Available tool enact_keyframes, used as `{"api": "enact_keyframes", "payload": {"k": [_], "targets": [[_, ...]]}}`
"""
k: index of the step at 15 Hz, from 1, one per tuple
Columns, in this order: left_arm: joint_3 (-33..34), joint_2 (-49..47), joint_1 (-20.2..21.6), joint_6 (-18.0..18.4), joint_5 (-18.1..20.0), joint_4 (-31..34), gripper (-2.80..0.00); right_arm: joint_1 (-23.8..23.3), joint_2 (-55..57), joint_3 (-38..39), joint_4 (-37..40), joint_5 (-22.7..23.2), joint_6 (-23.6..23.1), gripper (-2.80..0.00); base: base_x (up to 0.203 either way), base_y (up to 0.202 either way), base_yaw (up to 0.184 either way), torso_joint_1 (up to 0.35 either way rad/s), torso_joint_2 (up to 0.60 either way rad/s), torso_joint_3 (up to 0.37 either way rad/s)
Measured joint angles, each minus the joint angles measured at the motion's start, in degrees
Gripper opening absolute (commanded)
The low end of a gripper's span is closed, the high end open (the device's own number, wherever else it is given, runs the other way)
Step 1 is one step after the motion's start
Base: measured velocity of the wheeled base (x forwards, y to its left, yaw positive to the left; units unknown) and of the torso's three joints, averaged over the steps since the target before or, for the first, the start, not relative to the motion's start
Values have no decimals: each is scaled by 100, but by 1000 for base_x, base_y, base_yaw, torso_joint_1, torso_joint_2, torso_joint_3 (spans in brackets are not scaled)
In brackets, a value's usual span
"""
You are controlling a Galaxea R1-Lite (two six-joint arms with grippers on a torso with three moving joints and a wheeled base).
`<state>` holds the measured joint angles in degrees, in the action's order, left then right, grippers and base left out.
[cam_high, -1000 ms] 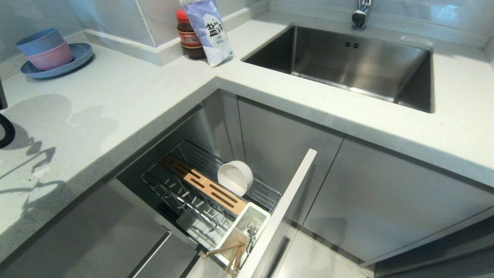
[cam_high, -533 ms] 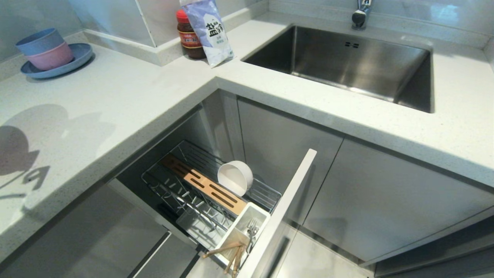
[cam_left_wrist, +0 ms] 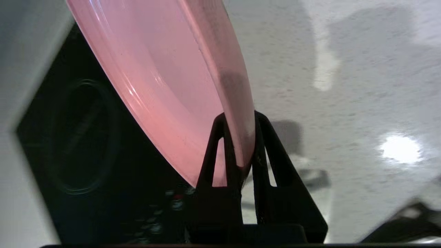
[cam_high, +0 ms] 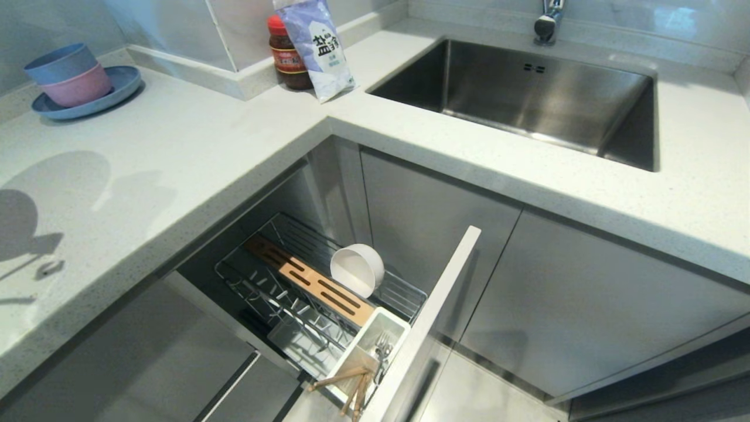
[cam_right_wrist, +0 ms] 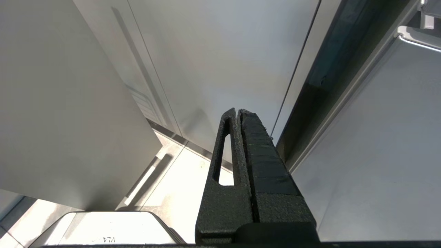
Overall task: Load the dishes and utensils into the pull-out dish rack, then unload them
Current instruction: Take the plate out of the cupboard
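The pink plate [cam_left_wrist: 165, 79] stands on edge above the white counter [cam_left_wrist: 344, 103], its rim clamped in my left gripper [cam_left_wrist: 239, 119], which is shut on it. Neither arm shows in the head view; only shadows fall on the counter's left part [cam_high: 35, 234]. The pull-out dish rack [cam_high: 304, 299] is drawn out below the counter. The off-white bowl [cam_high: 356, 269] lies tilted in it beside the wood strip [cam_high: 316, 287]. The fork [cam_high: 384, 351] and the chopsticks [cam_high: 351, 384] stand in the white cutlery cup [cam_high: 369, 346]. My right gripper [cam_right_wrist: 238, 111] hangs shut and empty near the cabinet doors.
Stacked blue and pink bowls [cam_high: 67, 73] sit on a blue plate [cam_high: 88, 97] at the back left. A red-lidded jar [cam_high: 287, 55] and a salt bag [cam_high: 319, 50] stand by the wall corner. The steel sink [cam_high: 527, 99] lies right. The rack's grey front panel [cam_high: 428, 328] juts out.
The dark bit of the left arm at the head view's left edge has gone from sight. Its shadow on the counter has shrunk and shifted left. The rack and its contents have not moved.
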<state>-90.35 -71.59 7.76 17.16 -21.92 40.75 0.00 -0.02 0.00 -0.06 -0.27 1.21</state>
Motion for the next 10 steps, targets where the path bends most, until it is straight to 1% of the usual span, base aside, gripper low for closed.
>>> {"api": "enact_keyframes", "payload": {"k": [1, 2, 3, 5, 8, 10], "targets": [[-100, -21, -19, 262, -131, 183, -280, 0, 0, 0, -2, 0, 0, -280, 0, 0, 0, 0, 0, 0], [-183, -58, -36, 446, -167, 411, -280, 0, 0, 0, -2, 0, 1, -280, 0, 0, 0, 0, 0, 0], [-245, -112, -90, 502, -184, 634, -280, 0, 0, 0, -2, 2, 0, -280, 0, 0, 0, 0, 0, 0], [-411, -290, -256, 514, -263, 969, -280, 0, 0, 0, -2, 0, 0, -280, 0, 0, 0, 0, 0, 0], [-708, -711, -550, 497, -654, 1119, -280, 0, 0, 0, -2, 0, 2, -280, 0, 0, 0, 0, 0, 0], [-883, -1017, -670, 489, -917, 1143, -280, 0, 0, 0, -2, 0, 2, -280, 0, 0, 0, 0, 0, 0]]}}
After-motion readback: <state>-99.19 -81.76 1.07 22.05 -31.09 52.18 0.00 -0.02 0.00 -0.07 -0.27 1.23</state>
